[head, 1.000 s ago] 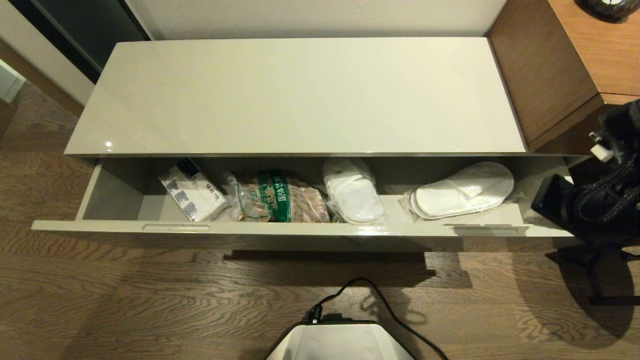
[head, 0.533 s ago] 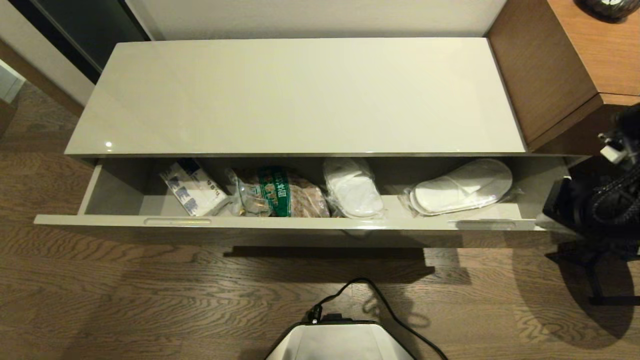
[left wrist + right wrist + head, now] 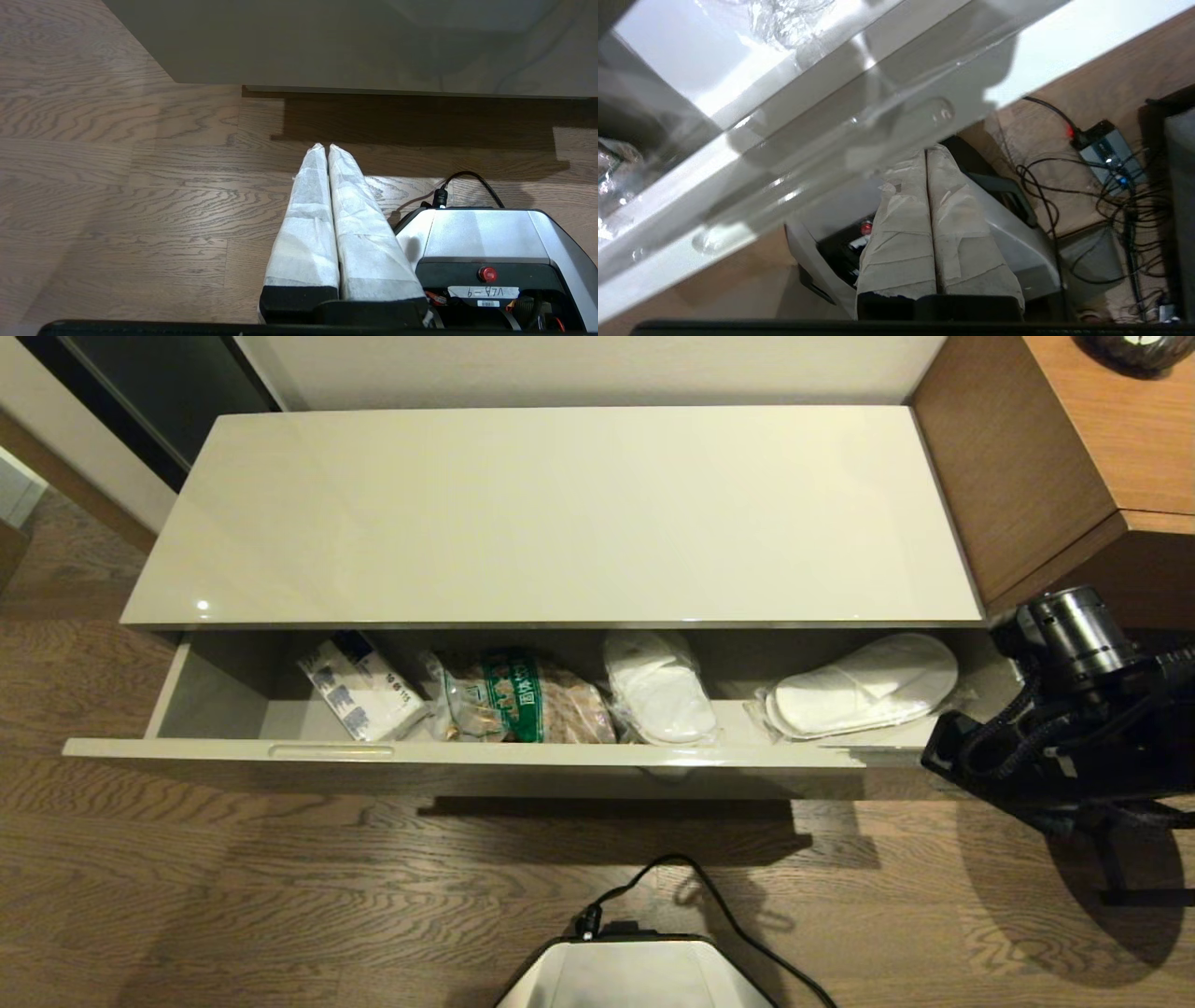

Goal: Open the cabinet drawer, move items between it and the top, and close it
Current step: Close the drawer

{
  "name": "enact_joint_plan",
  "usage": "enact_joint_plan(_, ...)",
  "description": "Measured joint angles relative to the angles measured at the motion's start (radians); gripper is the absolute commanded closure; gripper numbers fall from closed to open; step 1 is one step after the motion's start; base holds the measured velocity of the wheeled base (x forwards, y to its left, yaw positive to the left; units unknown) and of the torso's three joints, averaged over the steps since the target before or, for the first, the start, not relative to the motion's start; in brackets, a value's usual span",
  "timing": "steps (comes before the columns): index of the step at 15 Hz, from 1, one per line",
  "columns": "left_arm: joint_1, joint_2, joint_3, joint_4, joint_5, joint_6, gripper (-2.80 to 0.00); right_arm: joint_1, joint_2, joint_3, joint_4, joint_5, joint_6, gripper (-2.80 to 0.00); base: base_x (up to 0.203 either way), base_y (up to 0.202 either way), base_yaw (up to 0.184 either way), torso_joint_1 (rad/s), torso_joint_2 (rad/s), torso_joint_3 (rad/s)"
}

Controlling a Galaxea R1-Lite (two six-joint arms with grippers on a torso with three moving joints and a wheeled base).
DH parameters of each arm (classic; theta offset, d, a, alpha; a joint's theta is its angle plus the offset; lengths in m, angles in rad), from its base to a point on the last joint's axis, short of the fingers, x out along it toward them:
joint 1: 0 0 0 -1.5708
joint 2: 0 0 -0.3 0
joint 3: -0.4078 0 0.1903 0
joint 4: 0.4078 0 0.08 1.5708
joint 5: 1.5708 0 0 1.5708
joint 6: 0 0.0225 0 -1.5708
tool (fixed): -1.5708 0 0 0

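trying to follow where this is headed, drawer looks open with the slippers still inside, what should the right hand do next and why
Probably lift clear of the cabinet drawer front and open over the nearer slipper. The right hand sits shut, fingers together, low at the drawer's right end by the rim notch, holding nothing. Both slippers lie in the drawer and the top has nothing on it. The left hand is shut over the floor.

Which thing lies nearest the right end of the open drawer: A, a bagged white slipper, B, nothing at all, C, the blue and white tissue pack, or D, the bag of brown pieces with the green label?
A: in the head view a bagged white slipper lies at the right end of the cabinet drawer, with the tissue pack far toward the left.
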State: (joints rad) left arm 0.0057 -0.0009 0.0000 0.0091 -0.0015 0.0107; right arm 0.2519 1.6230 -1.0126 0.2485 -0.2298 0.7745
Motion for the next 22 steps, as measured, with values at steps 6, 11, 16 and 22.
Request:
enact_joint_plan(6, 0.000, 0.000, 0.000, 0.000, 0.000, 0.000, 0.00, -0.033, 0.077, -0.184, -0.033, -0.001, 0.001, 0.00, 0.000, 0.000, 0.000, 0.000, 0.00, 0.000)
enact_joint_plan(11, 0.000, 0.000, 0.000, 0.000, 0.000, 0.000, 0.00, -0.046, 0.123, -0.305, -0.045, -0.023, 0.002, 0.00, 0.000, 0.000, 0.000, 0.000, 0.00, 0.000)
enact_joint_plan(16, 0.000, 0.000, 0.000, 0.000, 0.000, 0.000, 0.00, -0.049, 0.136, -0.313, -0.032, -0.022, -0.002, 0.00, 0.000, 0.000, 0.000, 0.000, 0.00, 0.000)
enact_joint_plan(22, 0.000, 0.000, 0.000, 0.000, 0.000, 0.000, 0.00, -0.045, 0.070, -0.348, 0.055, -0.019, -0.013, 0.00, 0.000, 0.000, 0.000, 0.000, 0.00, 0.000)
